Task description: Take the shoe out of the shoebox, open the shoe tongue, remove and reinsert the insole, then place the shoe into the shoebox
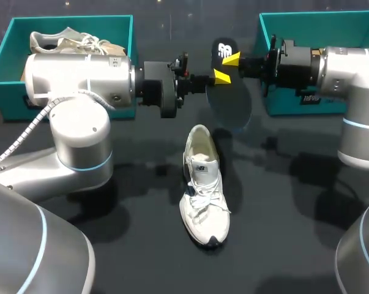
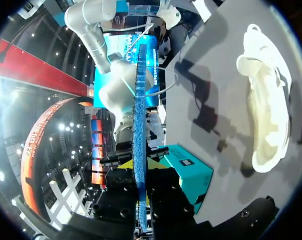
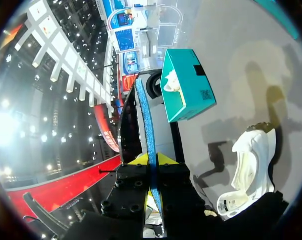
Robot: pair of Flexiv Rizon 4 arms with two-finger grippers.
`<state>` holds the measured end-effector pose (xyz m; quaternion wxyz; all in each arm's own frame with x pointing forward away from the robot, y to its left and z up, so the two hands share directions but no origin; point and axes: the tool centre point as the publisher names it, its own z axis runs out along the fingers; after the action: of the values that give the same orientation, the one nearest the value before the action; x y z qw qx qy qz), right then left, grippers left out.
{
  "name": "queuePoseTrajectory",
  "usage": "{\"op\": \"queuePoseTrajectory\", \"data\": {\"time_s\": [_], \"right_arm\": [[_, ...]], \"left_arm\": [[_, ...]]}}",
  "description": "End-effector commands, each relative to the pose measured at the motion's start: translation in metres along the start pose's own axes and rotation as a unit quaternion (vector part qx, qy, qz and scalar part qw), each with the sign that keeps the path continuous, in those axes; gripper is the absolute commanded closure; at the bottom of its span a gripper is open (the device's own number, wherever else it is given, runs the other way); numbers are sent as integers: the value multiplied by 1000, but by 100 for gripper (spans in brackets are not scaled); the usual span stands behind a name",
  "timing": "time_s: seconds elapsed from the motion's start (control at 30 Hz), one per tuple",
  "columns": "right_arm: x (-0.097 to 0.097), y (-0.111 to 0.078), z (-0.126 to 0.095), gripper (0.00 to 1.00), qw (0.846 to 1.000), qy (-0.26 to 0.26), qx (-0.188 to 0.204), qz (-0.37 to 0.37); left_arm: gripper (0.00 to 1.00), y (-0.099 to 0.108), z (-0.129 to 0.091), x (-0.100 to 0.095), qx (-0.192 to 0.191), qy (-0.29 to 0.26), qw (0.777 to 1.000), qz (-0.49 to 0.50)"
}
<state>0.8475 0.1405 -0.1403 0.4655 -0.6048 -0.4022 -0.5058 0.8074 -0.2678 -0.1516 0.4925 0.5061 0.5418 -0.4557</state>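
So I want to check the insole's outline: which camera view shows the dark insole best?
The head view: the dark flat insole shows its broad face and outline there. Both wrist views, left and right, catch it only edge-on, as a thin blue strip.

Glossy silver-grey arms (image 1: pixel 80 79) with blue joint rings (image 1: pixel 89 165), black wrists (image 1: pixel 163 86), yellow-tipped right hand (image 1: pixel 226 68).

A dark tabletop (image 1: pixel 282 245) carried three things. A white shoe (image 1: pixel 204 190) stood on its sole near the middle, heel to the far side, toe pointing near and slightly right. A teal shoebox (image 1: pixel 7 73) sat at the far left and a second teal shoebox (image 1: pixel 319 19) at the far right, both well apart from the shoe.
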Motion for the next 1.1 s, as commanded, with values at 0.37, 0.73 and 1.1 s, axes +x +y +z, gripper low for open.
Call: {"op": "queuePoseTrajectory", "data": {"time_s": [0.37, 0.73, 1.1], "right_arm": [[6, -18, -21, 0, 998, 39, 29, -48], [5, -26, -33, 0, 990, 68, 87, -90], [5, -26, -33, 0, 990, 68, 87, -90]], "left_arm": [[100, 1, -35, 1, -16, 20, 999, -24], [100, -14, -61, -2, -7, 8, 996, -92], [100, -25, -69, 0, 10, 5, 992, -127]]}}
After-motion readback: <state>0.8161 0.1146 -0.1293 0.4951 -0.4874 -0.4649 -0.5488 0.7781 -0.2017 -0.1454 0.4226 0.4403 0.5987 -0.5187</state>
